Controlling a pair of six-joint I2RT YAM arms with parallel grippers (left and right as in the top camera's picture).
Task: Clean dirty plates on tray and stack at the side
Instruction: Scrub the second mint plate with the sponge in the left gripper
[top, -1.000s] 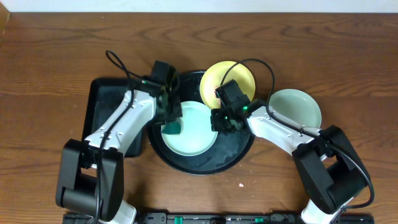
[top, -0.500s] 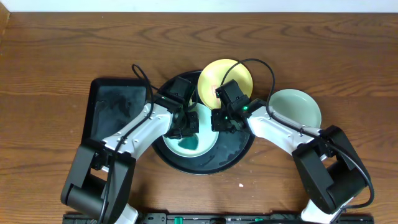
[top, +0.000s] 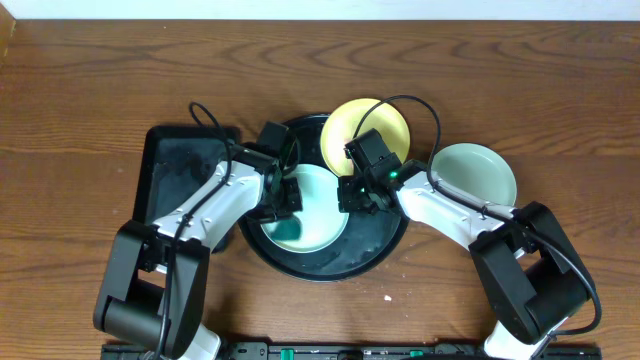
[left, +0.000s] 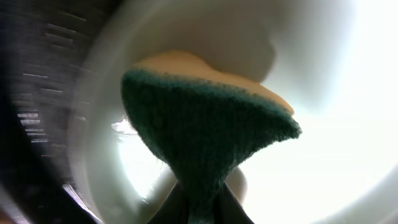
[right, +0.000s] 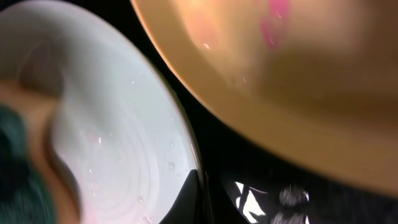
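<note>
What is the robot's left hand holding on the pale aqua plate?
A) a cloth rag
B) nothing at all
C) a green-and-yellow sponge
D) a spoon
C: the left wrist view shows the left hand pinching a sponge, green scrub side and yellow foam, against the aqua plate.

Glossy, smooth plates (top: 475, 172); rough green-faced foam sponge (left: 205, 143); wood-grain table (top: 100, 80); shiny black tray (top: 370, 250).

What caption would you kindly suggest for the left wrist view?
Left claw holds a green-and-yellow sponge on a pale plate in the black tray.
</note>
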